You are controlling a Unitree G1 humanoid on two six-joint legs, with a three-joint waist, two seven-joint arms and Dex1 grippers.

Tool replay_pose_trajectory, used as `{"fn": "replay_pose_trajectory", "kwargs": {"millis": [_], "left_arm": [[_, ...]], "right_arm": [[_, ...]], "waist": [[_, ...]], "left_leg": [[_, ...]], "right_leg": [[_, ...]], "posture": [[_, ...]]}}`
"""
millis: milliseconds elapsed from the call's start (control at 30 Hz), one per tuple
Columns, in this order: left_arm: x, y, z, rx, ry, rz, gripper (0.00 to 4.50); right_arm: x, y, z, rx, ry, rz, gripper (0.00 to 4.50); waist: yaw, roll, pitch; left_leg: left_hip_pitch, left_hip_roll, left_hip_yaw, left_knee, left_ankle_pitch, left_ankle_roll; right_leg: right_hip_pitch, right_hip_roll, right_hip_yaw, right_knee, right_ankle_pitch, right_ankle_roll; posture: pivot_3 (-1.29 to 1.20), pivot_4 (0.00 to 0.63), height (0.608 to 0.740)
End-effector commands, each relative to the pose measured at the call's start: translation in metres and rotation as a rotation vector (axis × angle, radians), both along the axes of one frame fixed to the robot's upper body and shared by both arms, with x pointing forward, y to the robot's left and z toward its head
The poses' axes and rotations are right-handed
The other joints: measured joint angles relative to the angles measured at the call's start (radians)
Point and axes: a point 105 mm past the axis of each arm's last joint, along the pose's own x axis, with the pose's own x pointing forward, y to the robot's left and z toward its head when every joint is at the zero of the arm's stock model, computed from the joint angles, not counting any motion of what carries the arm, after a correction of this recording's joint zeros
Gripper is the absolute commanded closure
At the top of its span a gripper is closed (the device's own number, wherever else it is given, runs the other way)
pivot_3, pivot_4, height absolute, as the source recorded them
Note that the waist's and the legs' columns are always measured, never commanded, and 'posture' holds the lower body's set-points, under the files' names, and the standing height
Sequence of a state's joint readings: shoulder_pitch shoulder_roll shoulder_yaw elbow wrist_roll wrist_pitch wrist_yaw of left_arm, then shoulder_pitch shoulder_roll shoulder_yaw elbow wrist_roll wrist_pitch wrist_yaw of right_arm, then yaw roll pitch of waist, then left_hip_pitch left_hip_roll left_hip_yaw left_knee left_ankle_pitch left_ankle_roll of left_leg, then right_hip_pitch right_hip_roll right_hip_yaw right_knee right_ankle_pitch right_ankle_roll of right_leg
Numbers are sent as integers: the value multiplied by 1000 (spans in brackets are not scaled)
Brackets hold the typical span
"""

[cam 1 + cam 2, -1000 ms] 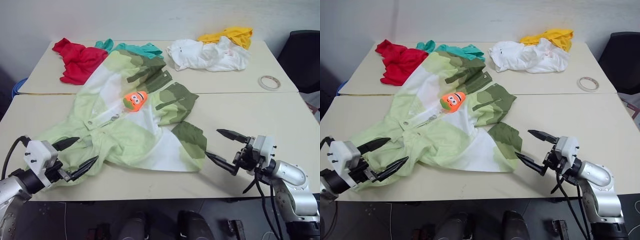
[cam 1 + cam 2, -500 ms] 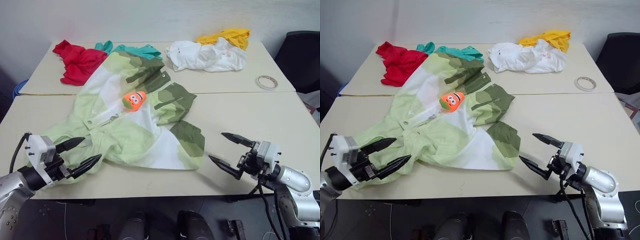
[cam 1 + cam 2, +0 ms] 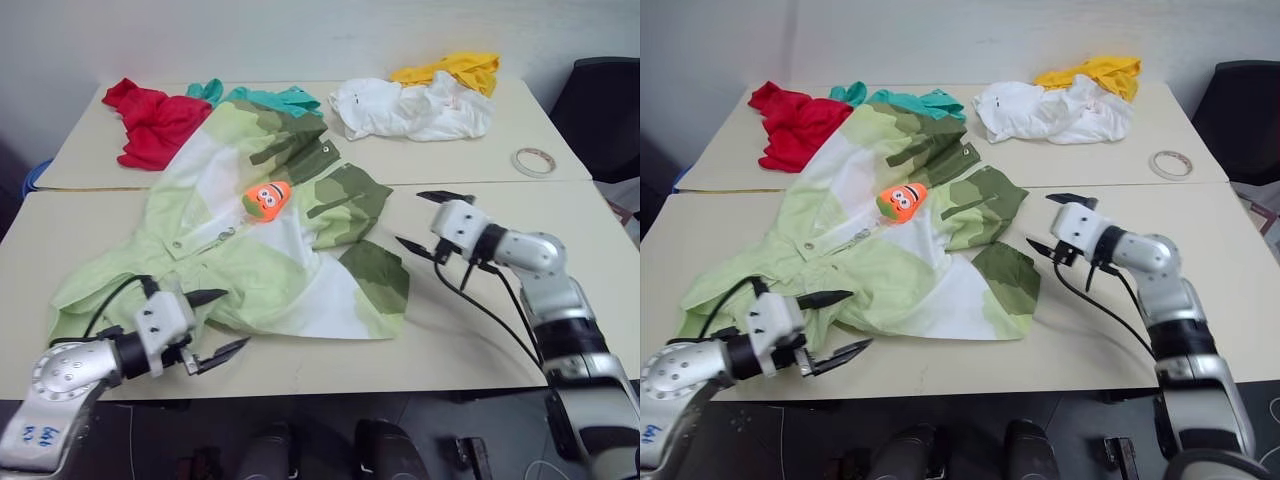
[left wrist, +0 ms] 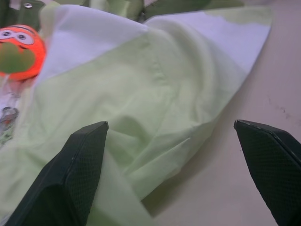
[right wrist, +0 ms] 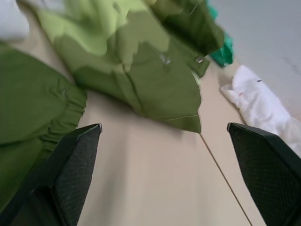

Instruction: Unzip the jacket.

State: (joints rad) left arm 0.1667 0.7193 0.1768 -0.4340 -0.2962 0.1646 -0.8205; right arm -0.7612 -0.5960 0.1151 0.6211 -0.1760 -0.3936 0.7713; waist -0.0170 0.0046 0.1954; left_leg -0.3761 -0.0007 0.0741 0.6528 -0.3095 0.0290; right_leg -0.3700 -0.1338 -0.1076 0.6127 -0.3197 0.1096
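Large patchwork jacket [image 3: 250,240] of light green, white and dark olive fabric lies spread flat across two beige tables [image 3: 500,250] pushed together, straddling the seam between them. Its hem end reaches toward the far edge of the far table; its collar end lies near the front edge of the near table, toward the front left corner. Cloth is creased and bunched along the lower left. Dark olive patches sit on the right side and at one elasticated cuff [image 3: 378,272]. Metal snaps [image 3: 326,148] show on the olive placket near the hem. An orange cartoon-face zipper pull [image 3: 267,199] rests on the white centre panel.

Left gripper [image 3: 215,325]: two black fingers spread wide, holding nothing, at the jacket's collar end near the front edge of the near table. In the left wrist view one finger [image 4: 75,174] stands over light green cloth, the other over bare table beside the jacket; contact with the fabric cannot be told.

Right gripper [image 3: 428,222]: fingers wide apart, empty, above bare table just right of the olive patches.

Beyond: crumpled red garment [image 3: 150,118] at the far left corner, teal garment [image 3: 275,98] by the jacket's far edge, white cloth heap [image 3: 415,108], yellow cloth [image 3: 450,68], and a tape roll [image 3: 535,161] near the right edge.
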Motion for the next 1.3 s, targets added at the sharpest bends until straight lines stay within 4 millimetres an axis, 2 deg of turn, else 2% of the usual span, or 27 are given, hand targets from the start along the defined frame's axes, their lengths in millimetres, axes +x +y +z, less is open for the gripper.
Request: {"fn": "replay_pose_trajectory", "kwargs": {"millis": [33,167,333,367,500,633,733,800,867,900,1067,1167,1300], "left_arm": [[9,-4,-6,40,-51,17,0],[23,-8,-16,59,-63,61,0],[38,-6,-22,113,-90,121,0],[40,-6,-22,111,-94,131,0],[44,-4,-27,114,-82,142,820],[48,5,-28,118,-76,175,2128],[49,18,-31,124,-53,228,3151],[47,25,-32,136,-45,239,3690],[44,30,-32,139,-39,242,4325],[43,33,-32,144,-34,235,4478],[39,37,-33,144,18,152,4478],[41,33,-30,137,29,59,4478],[44,24,-24,125,32,-73,4478]], "right_arm": [[16,16,1,-48,-60,-3,22],[34,46,-6,-83,-87,-17,22],[49,72,3,-73,-117,-52,22],[50,76,5,-70,-113,-49,193],[50,89,2,-65,-63,-20,1261],[50,84,2,-60,-34,-21,2747],[50,64,1,-81,-22,-37,3900],[47,46,1,-119,-19,-37,4491],[42,29,-1,-150,0,-32,4500],[38,19,-2,-164,13,-26,4500],[4,-25,-13,-234,140,32,4500],[-39,-48,-27,-279,330,69,4500],[-120,-55,-40,-260,666,159,4500]], "waist": [[-8,0,0],[-19,0,0],[-28,0,0],[-29,0,0],[-30,0,0],[-32,0,0],[-36,0,0],[-35,0,0],[-35,0,0],[-35,0,0],[-30,0,0],[-12,0,0],[24,0,0]], "left_leg": [[-1,0,0,0,0,0],[-2,0,2,1,1,0],[-1,1,4,1,3,-1],[-1,1,4,1,3,-1],[-1,1,3,1,3,-1],[-1,1,2,1,3,-1],[-1,1,2,1,3,-1],[-1,1,2,1,3,-1],[-1,1,2,1,3,-1],[-1,0,2,1,3,-1],[-1,1,2,0,3,-1],[-1,1,2,1,2,-1],[-3,1,-1,3,1,0]], "right_leg": [[-1,0,0,0,0,0],[-3,0,-2,4,0,0],[-5,0,0,8,0,0],[-5,0,0,8,0,0],[-5,0,2,9,0,0],[-5,-1,2,9,0,0],[-5,-1,2,9,0,0],[-5,-1,2,9,0,0],[-5,-1,2,9,0,0],[-5,-1,2,9,0,0],[-5,-1,2,8,0,0],[-4,-1,1,7,0,0],[-4,-2,-1,7,0,0]], "posture": [[0,150,740],[0,150,740],[0,150,740],[0,150,740],[0,150,740],[0,150,740],[0,150,740],[0,150,740],[0,150,740],[0,150,740],[0,150,740],[0,150,740],[0,150,740]]}}
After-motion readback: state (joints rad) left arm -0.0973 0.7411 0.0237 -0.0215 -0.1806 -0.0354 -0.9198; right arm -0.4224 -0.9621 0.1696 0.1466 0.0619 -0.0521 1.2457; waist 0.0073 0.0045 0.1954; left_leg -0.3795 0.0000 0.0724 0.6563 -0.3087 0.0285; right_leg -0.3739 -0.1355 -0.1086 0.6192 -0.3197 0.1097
